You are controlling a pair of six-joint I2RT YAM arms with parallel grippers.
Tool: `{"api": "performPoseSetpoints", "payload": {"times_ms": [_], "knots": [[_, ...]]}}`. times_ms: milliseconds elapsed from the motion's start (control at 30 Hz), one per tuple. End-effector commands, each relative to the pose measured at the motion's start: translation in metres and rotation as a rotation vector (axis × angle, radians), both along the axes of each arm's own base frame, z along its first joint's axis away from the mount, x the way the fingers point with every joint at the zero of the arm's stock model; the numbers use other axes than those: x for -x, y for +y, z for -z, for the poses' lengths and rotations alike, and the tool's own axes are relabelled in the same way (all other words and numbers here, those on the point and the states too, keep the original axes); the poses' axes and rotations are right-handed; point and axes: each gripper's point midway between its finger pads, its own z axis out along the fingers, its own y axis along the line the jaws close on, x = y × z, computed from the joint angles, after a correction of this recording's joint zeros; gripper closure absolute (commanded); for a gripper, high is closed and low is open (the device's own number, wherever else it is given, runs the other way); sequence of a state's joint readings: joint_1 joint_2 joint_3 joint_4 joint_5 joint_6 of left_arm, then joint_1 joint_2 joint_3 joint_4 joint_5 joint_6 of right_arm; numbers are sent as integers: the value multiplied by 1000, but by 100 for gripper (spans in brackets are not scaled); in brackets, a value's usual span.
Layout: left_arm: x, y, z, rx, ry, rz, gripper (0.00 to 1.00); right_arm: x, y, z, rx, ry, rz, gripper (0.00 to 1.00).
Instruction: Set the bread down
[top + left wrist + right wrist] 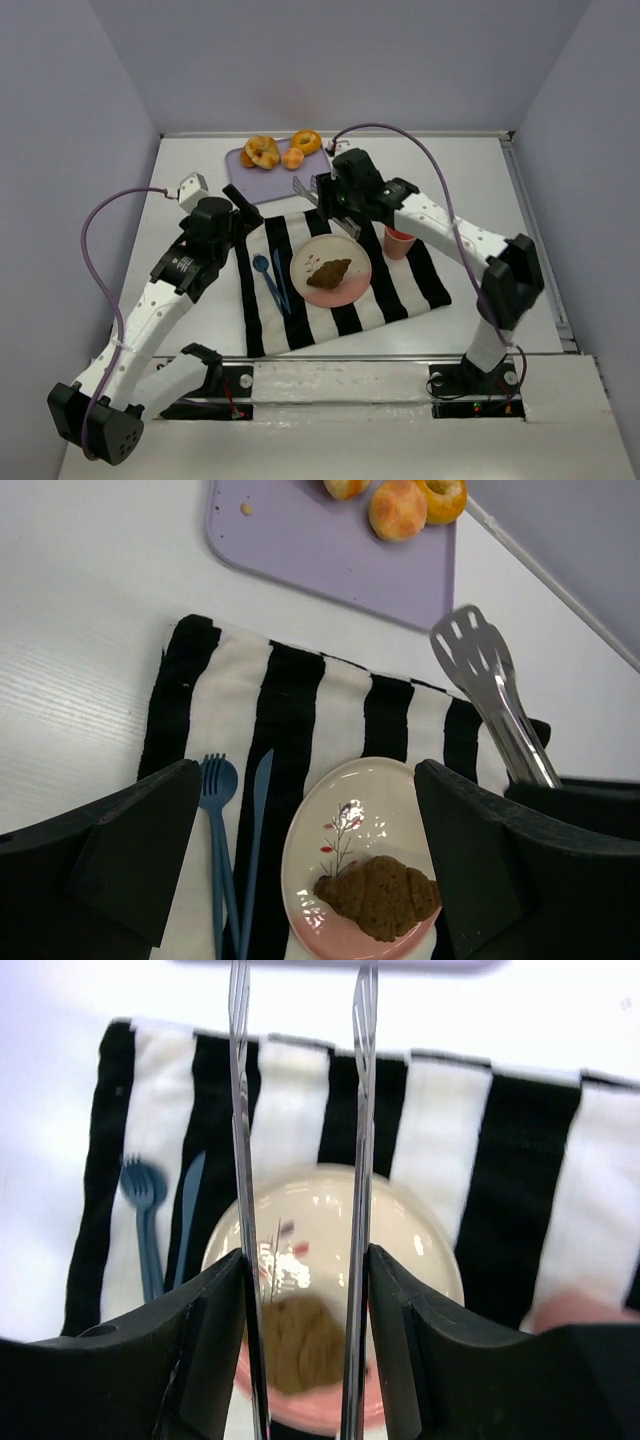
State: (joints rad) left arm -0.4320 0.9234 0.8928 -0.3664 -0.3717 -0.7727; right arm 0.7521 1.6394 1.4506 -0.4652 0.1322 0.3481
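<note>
A brown croissant [330, 272] lies on a pink-and-white plate [352, 250] on the striped cloth; it also shows in the left wrist view [382, 896] and, blurred, in the right wrist view [300, 1340]. My right gripper [335, 203] is part open around metal tongs [303, 187], held above the plate's far edge. The tong arms [240, 1110] are apart and empty, with their heads [470, 655] pointing toward the purple board. My left gripper [243, 208] is open and empty, above the cloth's far left corner. Its fingers [150, 825] frame the plate.
A purple cutting board [250, 178] at the back holds several orange-yellow pastries [263, 152]. A blue fork [264, 276] and knife [281, 270] lie left of the plate. A pink cup [398, 241] stands to the plate's right. The black-and-white cloth [400, 290] covers the middle.
</note>
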Motion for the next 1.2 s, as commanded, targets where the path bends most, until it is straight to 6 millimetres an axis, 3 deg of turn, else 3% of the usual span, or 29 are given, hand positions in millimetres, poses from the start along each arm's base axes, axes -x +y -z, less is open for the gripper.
{"api": "performPoseSetpoints", "payload": {"times_ms": [0, 133, 233, 400, 433, 700, 1000, 1167], "knots": [[-7, 8, -31, -20, -84, -37, 1, -62, 31, 0, 11, -37, -50, 45], [-9, 14, -33, -33, -86, -64, 1, -112, 46, 23, 28, -18, -41, 44], [-12, 15, -37, -37, -96, -71, 1, -148, 42, 39, 33, -1, 2, 39], [-20, 14, -40, -46, -104, -71, 1, -173, 45, 64, 40, 29, 10, 36], [-23, 15, -38, -54, -98, -74, 1, -179, 46, 77, 42, 40, 3, 34], [-34, 18, -45, -53, -111, -79, 1, -192, 72, 112, 11, 53, -92, 32], [-39, 23, -37, -58, -92, -88, 1, -188, 98, 109, -103, 59, -186, 32], [-41, 26, -33, -59, -85, -92, 1, -191, 102, 110, -139, 68, -160, 43]]}}
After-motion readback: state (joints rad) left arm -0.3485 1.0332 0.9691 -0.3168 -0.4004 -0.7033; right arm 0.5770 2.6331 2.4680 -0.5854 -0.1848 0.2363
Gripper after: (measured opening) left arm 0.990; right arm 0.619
